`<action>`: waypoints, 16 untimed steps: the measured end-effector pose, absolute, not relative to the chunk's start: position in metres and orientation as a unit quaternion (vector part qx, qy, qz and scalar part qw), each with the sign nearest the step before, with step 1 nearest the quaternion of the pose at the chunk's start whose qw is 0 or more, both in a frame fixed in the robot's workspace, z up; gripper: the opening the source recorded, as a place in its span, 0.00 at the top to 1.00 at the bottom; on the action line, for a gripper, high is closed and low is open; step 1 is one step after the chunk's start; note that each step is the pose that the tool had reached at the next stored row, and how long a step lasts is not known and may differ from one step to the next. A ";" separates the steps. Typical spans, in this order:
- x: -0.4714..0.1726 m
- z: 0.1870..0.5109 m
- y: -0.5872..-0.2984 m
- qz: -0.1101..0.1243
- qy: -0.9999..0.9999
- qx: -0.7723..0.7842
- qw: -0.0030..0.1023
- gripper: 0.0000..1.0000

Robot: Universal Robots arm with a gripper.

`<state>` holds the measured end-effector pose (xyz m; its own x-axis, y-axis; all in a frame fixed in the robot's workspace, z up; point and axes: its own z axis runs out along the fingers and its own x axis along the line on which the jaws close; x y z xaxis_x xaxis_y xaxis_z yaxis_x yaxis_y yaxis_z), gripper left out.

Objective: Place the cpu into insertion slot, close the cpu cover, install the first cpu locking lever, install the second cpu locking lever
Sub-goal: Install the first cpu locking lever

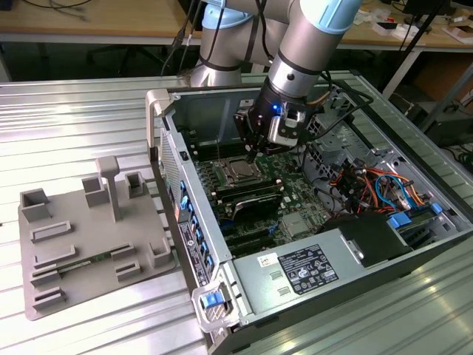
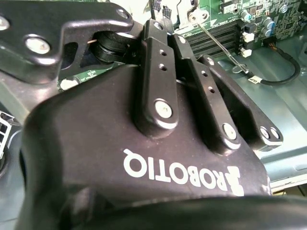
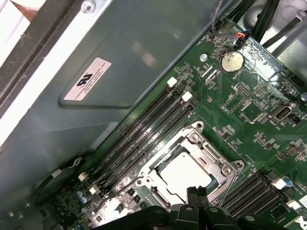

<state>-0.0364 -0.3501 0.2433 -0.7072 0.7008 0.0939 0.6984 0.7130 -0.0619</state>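
Cpu (image 3: 184, 173): seated in the insertion slot (image 3: 225, 168) on the green board (image 3: 249, 96), cpu cover (image 3: 164, 158) lowered around it. End effector (image 3: 197, 192): fingers pressed together, nothing pinched, positioned directly above the cover's edge. Lever wire (image 2: 218, 45) is seen beside the fingers.

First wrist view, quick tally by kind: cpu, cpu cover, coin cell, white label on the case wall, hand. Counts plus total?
cpu: 1
cpu cover: 1
coin cell: 1
white label: 1
hand: 1
Total: 5
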 end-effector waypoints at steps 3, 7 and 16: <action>-0.036 0.243 -0.350 0.011 -0.925 -0.375 0.055 0.89; -0.036 0.243 -0.350 0.011 -0.927 -0.370 0.055 0.89; -0.036 0.243 -0.350 0.012 -0.933 -0.356 0.055 0.89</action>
